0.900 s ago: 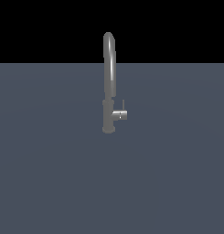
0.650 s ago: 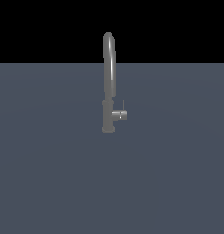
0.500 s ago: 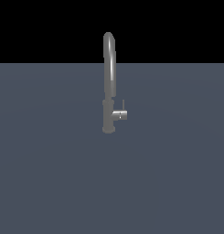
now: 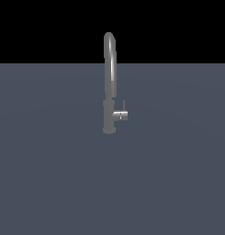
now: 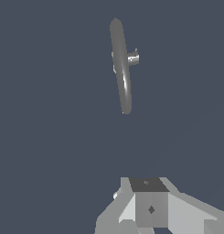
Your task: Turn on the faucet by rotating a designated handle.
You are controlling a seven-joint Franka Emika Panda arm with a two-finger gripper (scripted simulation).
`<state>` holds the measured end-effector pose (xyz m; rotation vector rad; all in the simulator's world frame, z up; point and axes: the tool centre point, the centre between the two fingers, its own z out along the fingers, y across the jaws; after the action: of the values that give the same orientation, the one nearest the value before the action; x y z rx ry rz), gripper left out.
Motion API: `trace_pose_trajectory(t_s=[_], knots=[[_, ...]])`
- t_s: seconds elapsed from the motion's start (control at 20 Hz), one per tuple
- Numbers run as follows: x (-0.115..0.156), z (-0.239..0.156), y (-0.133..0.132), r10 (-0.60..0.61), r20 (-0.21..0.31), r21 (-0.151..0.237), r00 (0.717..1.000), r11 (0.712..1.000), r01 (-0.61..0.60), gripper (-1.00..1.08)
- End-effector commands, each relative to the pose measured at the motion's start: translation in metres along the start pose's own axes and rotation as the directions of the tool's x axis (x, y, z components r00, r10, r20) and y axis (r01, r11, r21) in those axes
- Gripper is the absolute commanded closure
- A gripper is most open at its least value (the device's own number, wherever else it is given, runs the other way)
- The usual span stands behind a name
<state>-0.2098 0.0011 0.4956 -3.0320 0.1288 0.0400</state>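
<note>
The tall slim grey metal faucet stands upright on the dark slate table, its short grey cylindrical handle jutting toward 3 o'clock, thin pin pointing up. In the wrist view the grey tool hangs well apart from the faucet; whether it is released or clenched cannot be told.

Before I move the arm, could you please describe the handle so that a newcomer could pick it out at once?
Find the tall grey faucet standing alone on the dark surface, with its arched gooseneck spout. Low on its thicker base, a short horizontal stub juts toward the exterior view's right: that is the handle. Unlike the spout, it is small and carries a thin pin pointing upward.
</note>
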Motion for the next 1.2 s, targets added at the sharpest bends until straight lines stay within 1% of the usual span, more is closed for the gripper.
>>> trace_pose_trajectory(t_s=[0.0,0.3,0.6,0.85,1.15], knots=[[0.012,0.002,-0.001,0.026,0.027,0.022,0.999,0.999,-0.027,1.08],[0.046,0.01,-0.001,0.098,0.11,0.085,0.989,0.991,-0.108,1.08],[0.081,0.021,0.001,0.166,0.2,0.143,0.966,0.97,-0.196,1.08],[0.109,0.033,0.005,0.216,0.278,0.185,0.936,0.944,-0.273,1.08],[0.143,0.05,0.01,0.268,0.375,0.228,0.888,0.902,-0.368,1.08]])
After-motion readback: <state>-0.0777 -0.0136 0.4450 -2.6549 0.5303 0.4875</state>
